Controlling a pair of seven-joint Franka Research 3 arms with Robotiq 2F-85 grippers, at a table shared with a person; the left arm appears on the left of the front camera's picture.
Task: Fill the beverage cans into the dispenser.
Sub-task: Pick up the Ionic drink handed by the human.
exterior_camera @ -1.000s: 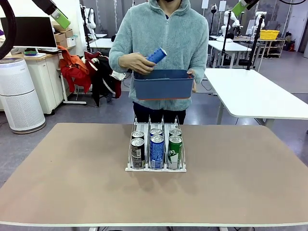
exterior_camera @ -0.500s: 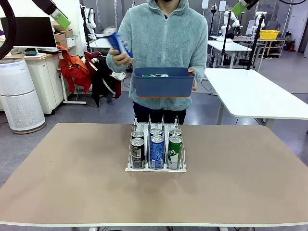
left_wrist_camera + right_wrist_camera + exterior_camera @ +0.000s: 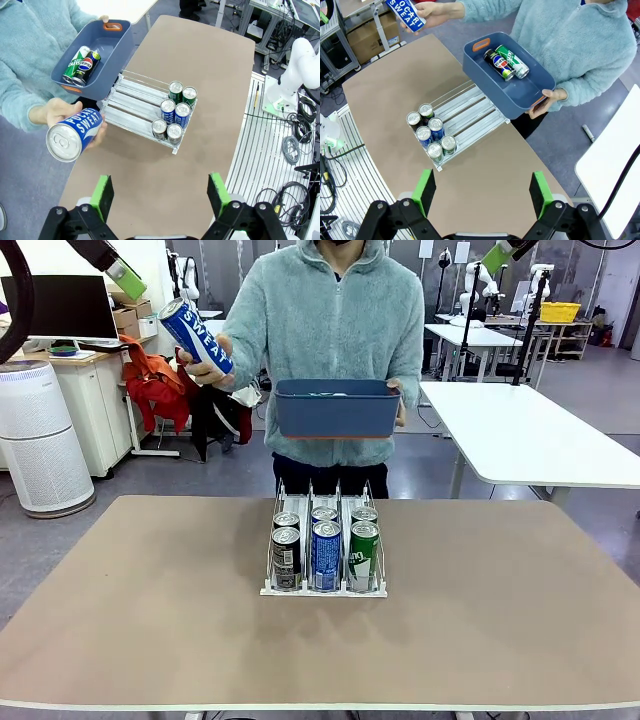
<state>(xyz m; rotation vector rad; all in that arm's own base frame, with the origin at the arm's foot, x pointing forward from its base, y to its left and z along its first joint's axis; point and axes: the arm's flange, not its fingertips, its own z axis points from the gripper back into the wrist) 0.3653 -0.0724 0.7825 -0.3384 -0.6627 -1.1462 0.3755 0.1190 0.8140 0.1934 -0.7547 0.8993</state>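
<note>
The dispenser (image 3: 323, 591) stands mid-table with two black, two blue-and-white and two green beverage cans (image 3: 326, 554) at its near end; the far lanes (image 3: 129, 101) (image 3: 471, 112) lie bare. A person holds a blue-and-white can (image 3: 196, 334) (image 3: 73, 135) (image 3: 404, 12) up in one hand, tilted, near my left gripper (image 3: 161, 192), which hangs high and open. The other hand carries a dark blue tub (image 3: 338, 410) (image 3: 108, 54) (image 3: 485, 71) with a green can (image 3: 513, 60) and a black Pepsi can (image 3: 498, 64) lying in it. My right gripper (image 3: 482, 192) is open, high above the table.
The brown table (image 3: 150, 620) has free room on both sides of the dispenser. A white table (image 3: 530, 430) stands behind at the right, a white air purifier (image 3: 40, 440) at the left.
The person lifted the blue-and-white can from above the tub and swung it up and to picture left. Both grippers stayed open and still.
</note>
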